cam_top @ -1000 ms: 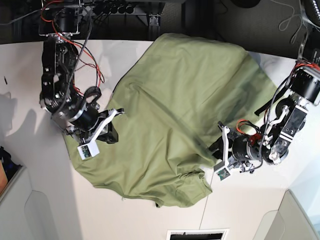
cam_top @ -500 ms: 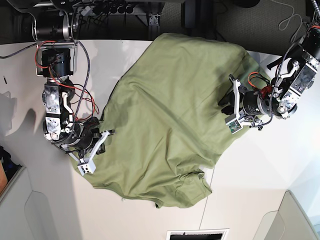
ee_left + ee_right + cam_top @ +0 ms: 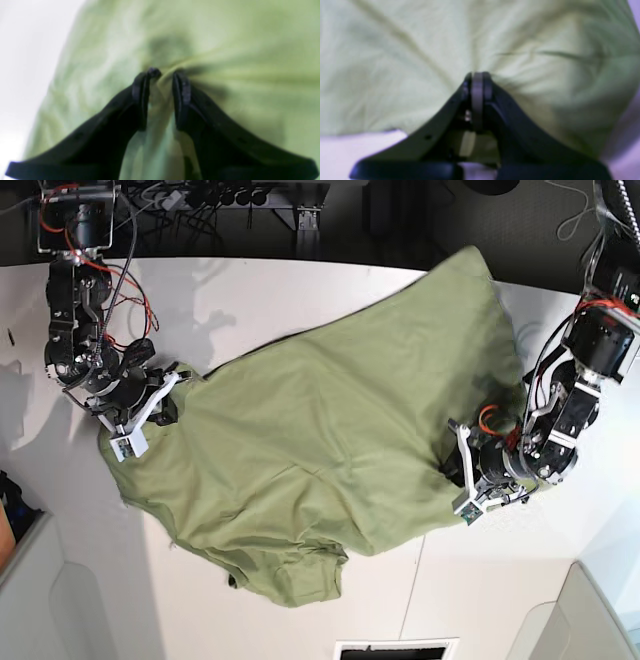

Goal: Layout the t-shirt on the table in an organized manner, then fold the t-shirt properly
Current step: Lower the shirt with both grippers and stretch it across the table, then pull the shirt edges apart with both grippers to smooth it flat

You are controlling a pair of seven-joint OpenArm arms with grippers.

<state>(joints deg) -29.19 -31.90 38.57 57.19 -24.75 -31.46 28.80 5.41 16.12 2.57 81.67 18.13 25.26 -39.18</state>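
Note:
The olive-green t-shirt (image 3: pixel 330 430) lies spread and wrinkled across the white table (image 3: pixel 300 290), with a bunched end toward the front edge. My right gripper (image 3: pixel 168 398) is at the shirt's left edge, and in the right wrist view the gripper (image 3: pixel 477 75) is shut on the t-shirt (image 3: pixel 395 62), with creases radiating from its tips. My left gripper (image 3: pixel 452 468) is at the shirt's right edge. In the left wrist view the gripper (image 3: pixel 161 75) holds a bunched ridge of the t-shirt (image 3: pixel 225 50) between its black fingers (image 3: pixel 141 90).
A thin dark seam (image 3: pixel 413 580) runs along the table near the front. A dark slot (image 3: pixel 392 648) sits at the front edge. Grey bins stand at the front left (image 3: pixel 60 600) and front right (image 3: pixel 590 610). Cables (image 3: pixel 230 198) hang behind the table.
The shirt has been dragged left. My right gripper moved back and left with its edge; my left gripper swung forward again.

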